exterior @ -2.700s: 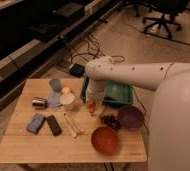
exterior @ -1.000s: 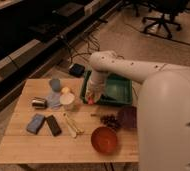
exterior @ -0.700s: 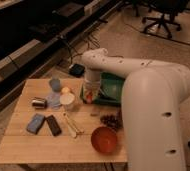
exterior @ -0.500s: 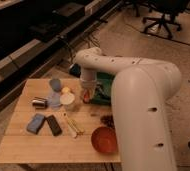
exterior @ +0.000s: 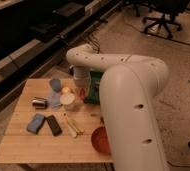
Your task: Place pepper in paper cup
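Observation:
The paper cup (exterior: 67,99), short and off-white with a round pale rim, stands on the wooden table (exterior: 23,142) left of centre. My gripper (exterior: 80,93) hangs just right of the cup's rim, slightly above it, at the end of the big white arm (exterior: 123,85). A small red-orange pepper (exterior: 81,94) shows at the gripper's tip, held between the fingers. The pepper is beside the cup, not inside it.
A grey-blue cup (exterior: 55,84) and a small yellow-orange item (exterior: 66,90) stand behind the paper cup. A metal can (exterior: 39,102) lies to its left. A blue sponge (exterior: 36,123), a black block (exterior: 53,125), pale sticks (exterior: 72,125), an orange bowl (exterior: 100,140) and a green tray (exterior: 93,88) are nearby.
The arm has swung left across the table, carrying the pepper from beside the green tray to just right of the paper cup.

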You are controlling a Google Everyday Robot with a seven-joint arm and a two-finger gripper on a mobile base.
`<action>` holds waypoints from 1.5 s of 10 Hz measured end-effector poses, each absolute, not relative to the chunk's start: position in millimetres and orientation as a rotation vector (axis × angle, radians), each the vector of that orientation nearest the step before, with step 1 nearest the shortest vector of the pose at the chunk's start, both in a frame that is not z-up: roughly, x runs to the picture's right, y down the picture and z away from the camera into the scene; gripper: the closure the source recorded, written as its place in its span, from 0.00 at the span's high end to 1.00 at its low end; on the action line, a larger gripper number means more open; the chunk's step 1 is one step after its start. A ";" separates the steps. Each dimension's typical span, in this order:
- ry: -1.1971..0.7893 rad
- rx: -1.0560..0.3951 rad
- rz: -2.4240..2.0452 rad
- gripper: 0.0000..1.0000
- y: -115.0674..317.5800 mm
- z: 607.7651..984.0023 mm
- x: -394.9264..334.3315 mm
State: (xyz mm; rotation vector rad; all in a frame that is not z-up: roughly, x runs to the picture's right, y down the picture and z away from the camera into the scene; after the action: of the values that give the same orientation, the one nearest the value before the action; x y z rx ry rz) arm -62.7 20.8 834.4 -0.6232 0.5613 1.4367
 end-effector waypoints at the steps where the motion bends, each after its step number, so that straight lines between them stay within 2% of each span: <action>1: 0.554 -0.617 1.431 0.00 19.0 834.4 -65.5; 7: 0.504 -0.598 1.329 0.00 8.2 854.0 -104.6; 15: 0.456 -0.535 1.279 0.00 1.7 845.3 -139.6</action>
State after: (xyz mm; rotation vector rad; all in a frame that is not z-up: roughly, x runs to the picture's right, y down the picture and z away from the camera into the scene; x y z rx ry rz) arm -139.6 1.7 845.3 -0.5349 0.4558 1.2794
